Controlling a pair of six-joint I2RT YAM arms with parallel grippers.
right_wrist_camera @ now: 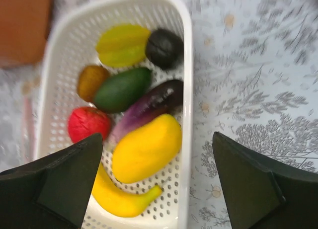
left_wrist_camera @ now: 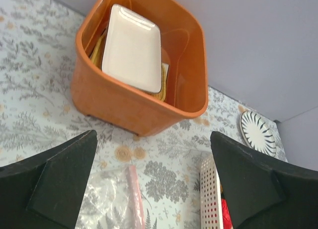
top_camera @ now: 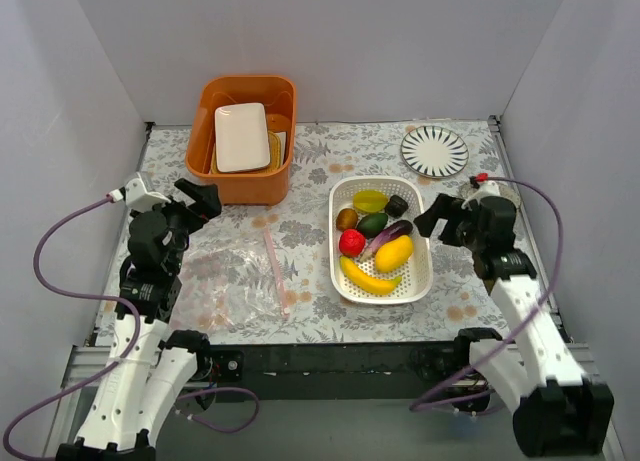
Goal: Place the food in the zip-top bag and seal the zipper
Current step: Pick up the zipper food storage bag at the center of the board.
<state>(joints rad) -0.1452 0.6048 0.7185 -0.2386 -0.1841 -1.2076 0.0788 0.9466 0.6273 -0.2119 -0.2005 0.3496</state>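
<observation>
The food sits inside the white basket (top_camera: 336, 243): a banana (top_camera: 368, 278) along its near wall, a red fruit (top_camera: 352, 242), a purple eggplant (top_camera: 388, 236), a fat yellow piece (right_wrist_camera: 146, 148), a green piece (right_wrist_camera: 122, 89), a brown one (right_wrist_camera: 90, 81), a pale yellow-green one (right_wrist_camera: 122, 44) and a dark one (right_wrist_camera: 164, 47). The zip-top bag (top_camera: 232, 281) lies flat on the surface left of the basket, with its zipper (top_camera: 274, 271) along the edge that faces the basket.

The right end effector (top_camera: 436, 221) hovers just right of the basket and the left end effector (top_camera: 200, 201) well to its left, above the bag's far side. Both are spread wide and hold nothing.

The toys look like light, rigid, smooth plastic. The round ones will likely roll or slip, so a pinch across the narrow middle suits them best. The bag is thin and limp, and a grip on one lip beside the zipper seems the safest hold.

The clear film nearly vanishes against the patterned surface, so its outline is hard to trace. I cannot tell whether its mouth is open. The right wrist view is blurred, and a finger (right_wrist_camera: 59, 182) covers part of the banana. The left wrist view catches only one end of the zipper.
</observation>
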